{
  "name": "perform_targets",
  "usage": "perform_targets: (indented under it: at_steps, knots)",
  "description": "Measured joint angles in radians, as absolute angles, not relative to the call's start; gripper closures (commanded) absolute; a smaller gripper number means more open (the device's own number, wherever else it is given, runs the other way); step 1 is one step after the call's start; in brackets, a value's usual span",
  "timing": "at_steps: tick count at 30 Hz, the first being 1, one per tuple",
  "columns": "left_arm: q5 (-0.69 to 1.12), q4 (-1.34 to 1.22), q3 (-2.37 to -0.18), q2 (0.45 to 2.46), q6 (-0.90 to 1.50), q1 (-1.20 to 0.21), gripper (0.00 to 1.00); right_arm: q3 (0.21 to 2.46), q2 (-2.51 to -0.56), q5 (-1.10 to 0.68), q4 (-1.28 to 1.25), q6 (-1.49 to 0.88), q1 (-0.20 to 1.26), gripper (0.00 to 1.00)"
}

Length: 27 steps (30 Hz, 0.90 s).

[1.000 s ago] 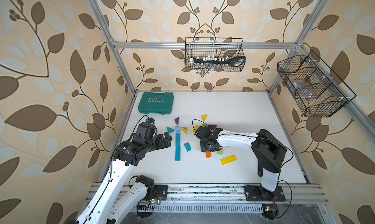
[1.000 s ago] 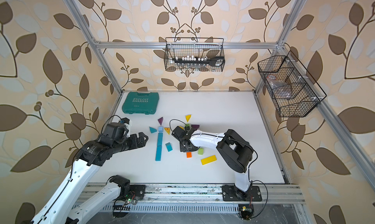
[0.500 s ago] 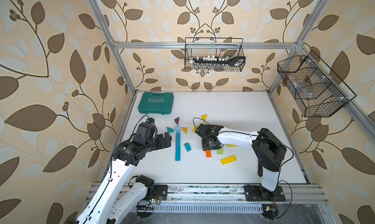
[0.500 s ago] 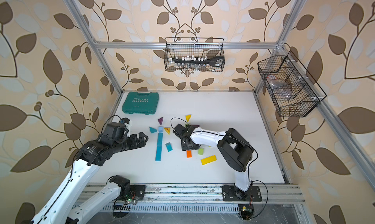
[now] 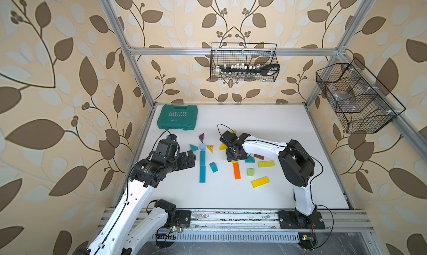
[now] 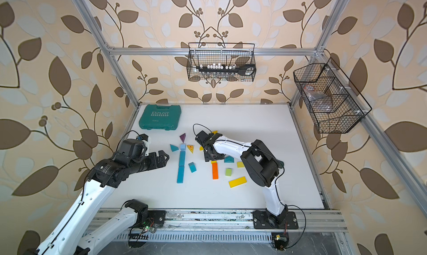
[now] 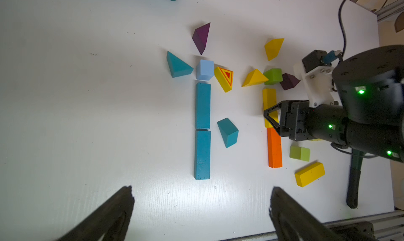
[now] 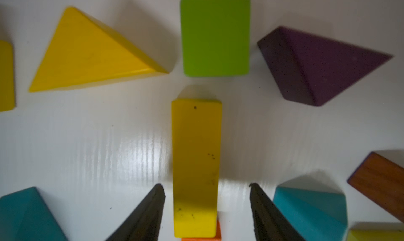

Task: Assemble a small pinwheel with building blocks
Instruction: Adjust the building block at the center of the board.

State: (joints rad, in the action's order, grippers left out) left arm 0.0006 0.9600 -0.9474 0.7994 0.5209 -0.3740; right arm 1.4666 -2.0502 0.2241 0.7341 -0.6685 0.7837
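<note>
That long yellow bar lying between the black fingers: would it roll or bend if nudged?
Probably neither: the yellow bar looks like stiff painted wood, lying on a flat face, so it should slide, not roll. On the glossy table it may pivot if pushed off-centre, bumping the orange bar.

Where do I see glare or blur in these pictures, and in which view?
Right wrist view: streaky glare on the table beside the yellow bar; the right pincer looks soft. Left wrist view: a bright sheen on the table; the left pincer is blurred and dark. Both top views: even light, sharp.
</note>
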Motion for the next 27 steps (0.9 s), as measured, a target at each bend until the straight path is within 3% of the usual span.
perform_targets:
  at_steps: [9,15,27]
  knots:
    - [0.0,0.96,-0.947,0.801,0.521,-0.374,0.01,1.49,-2.078,0.228,0.741,-0.654,0.784,0.6]
    - [0.001,0.96,-0.947,0.803,0.521,-0.374,0.01,1.49,-2.078,0.228,0.738,-0.664,0.783,0.7]
    - [0.001,0.96,-0.947,0.803,0.521,-0.374,0.01,1.49,-2.078,0.228,0.737,-0.722,0.783,0.74]
